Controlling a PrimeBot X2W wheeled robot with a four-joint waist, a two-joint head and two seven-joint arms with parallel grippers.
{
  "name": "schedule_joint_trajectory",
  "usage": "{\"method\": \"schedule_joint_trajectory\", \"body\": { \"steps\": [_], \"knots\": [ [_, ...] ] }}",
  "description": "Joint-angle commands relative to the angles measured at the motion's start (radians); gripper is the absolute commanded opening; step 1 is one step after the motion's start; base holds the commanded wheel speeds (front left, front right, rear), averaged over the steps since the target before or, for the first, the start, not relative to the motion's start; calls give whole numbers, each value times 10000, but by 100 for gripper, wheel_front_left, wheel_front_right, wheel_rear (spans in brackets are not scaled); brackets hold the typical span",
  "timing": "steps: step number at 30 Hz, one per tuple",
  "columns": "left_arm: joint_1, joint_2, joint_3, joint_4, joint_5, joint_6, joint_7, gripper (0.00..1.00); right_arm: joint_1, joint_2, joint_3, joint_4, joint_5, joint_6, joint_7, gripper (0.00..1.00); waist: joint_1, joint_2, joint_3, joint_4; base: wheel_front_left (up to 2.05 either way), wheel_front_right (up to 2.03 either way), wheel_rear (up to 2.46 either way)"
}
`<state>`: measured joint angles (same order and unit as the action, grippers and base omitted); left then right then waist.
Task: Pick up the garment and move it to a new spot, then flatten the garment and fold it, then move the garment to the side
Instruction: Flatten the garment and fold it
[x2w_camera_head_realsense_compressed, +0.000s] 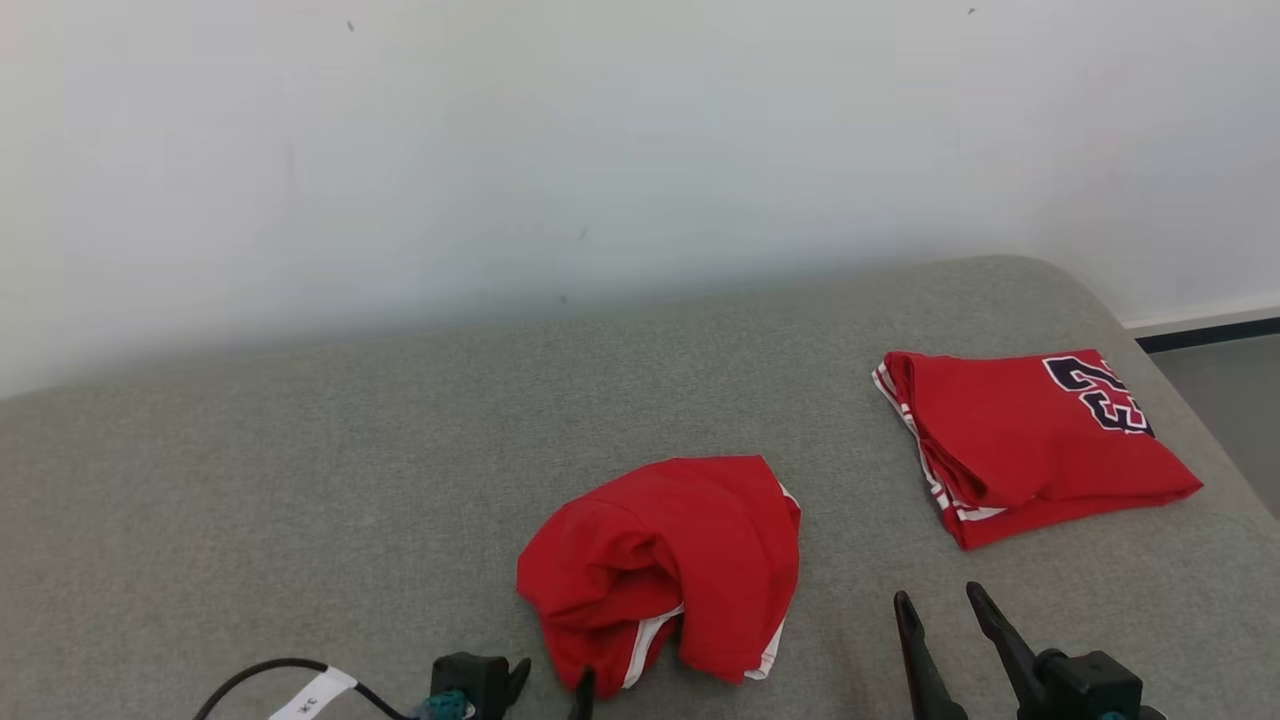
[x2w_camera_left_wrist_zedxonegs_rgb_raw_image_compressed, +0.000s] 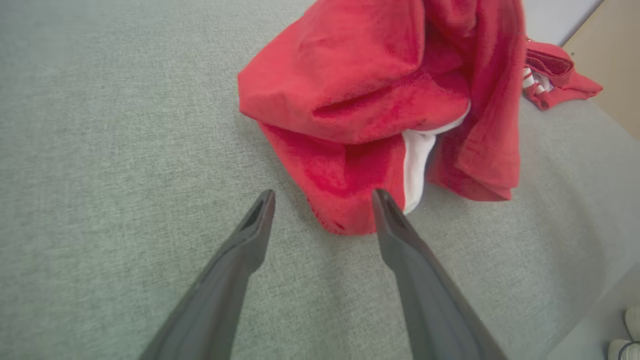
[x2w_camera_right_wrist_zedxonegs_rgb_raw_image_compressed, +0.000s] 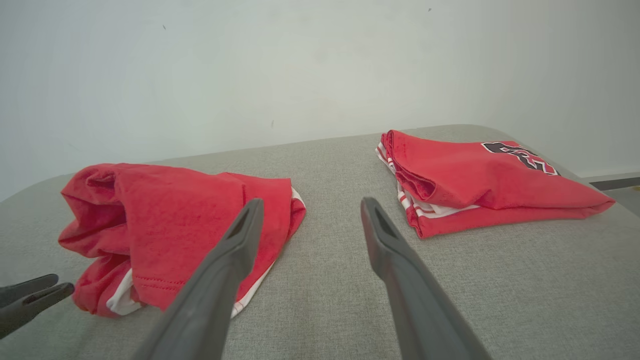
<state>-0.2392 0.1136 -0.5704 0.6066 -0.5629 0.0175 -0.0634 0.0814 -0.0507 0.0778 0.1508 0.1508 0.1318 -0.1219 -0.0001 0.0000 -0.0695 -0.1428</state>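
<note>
Far left, at the bottom edge of the head view: a black cable (x2w_camera_head_realsense_compressed: 250, 678) with a white label (x2w_camera_head_realsense_compressed: 315, 695) arches above the grey padded surface (x2w_camera_head_realsense_compressed: 300, 480), which backs onto a white wall (x2w_camera_head_realsense_compressed: 500, 150). Next to the right, the left gripper (x2w_camera_head_realsense_compressed: 552, 685) sits low at the near edge, fingers spread wide and holding nothing. In its wrist view the left gripper (x2w_camera_left_wrist_zedxonegs_rgb_raw_image_compressed: 324, 197) has its fingertips on either side of the lowest corner of the crumpled garment (x2w_camera_left_wrist_zedxonegs_rgb_raw_image_compressed: 360, 90), and the right-hand finger is just beside the white trim; contact cannot be confirmed. The crumpled garment (x2w_camera_head_realsense_compressed: 670, 550) is red with white striped edging. It lies bunched in a loose heap near the middle of the surface, close to the front edge. Further right, the right gripper (x2w_camera_head_realsense_compressed: 940, 597) hovers above bare fabric, fingers wide apart and empty. Its wrist view places the right gripper (x2w_camera_right_wrist_zedxonegs_rgb_raw_image_compressed: 311, 202) between the two red items. At far right, well apart from the heap, a folded garment (x2w_camera_head_realsense_compressed: 1010, 440) rests flat near the surface's rounded corner, dark numerals uppermost.
</note>
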Motion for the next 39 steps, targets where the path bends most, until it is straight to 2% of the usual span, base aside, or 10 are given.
{"method": "schedule_joint_trajectory", "body": {
  "steps": [1, 13, 14, 15, 22, 29, 35, 39],
  "knots": [
    [116, -49, -121, -94, 56, -39, 103, 100, -97, 4, 51, -66, -50, -27, 36, 100, 1, 0, 34, -140, 0, 0, 0],
    [-458, -187, -176, 997, -97, 146, 390, 100, -111, -86, 42, -173, -137, -27, 145, 100, 1, 0, 198, -780, 0, 0, 0],
    [-554, -196, -143, 1076, -121, 114, 288, 37, -138, -94, 59, -179, -136, -27, 159, 100, 1, 0, 203, -829, 0, 0, 0],
    [-653, -207, -115, 1136, -138, 78, 169, 0, -146, -100, 64, -192, -131, -27, 169, 100, 1, 0, 205, -859, 0, 0, 0],
    [-1309, -164, -29, 1350, -15, 47, -372, 0, -27, -98, -8, -199, -121, -27, 161, 100, 1, 0, 145, -891, 0, 0, 0],
    [-2889, -43, -144, -183, 661, 174, -959, 0, 54, -62, -23, -151, -65, -27, 75, 100, 1, 0, -36, -630, 0, 0, 0],
    [-4513, -155, -530, -1952, 1220, 107, -447, 0, 3, -32, 69, -38, 9, -27, -10, 100, 1, 0, -142, -524, 0, 0, 0],
    [-5423, -379, -1219, -2802, 1468, -68, 506, 0, -43, -14, 81, 46, 31, -27, -74, 100, 1, 0, -159, -571, 0, 0, 0]
  ]
}}
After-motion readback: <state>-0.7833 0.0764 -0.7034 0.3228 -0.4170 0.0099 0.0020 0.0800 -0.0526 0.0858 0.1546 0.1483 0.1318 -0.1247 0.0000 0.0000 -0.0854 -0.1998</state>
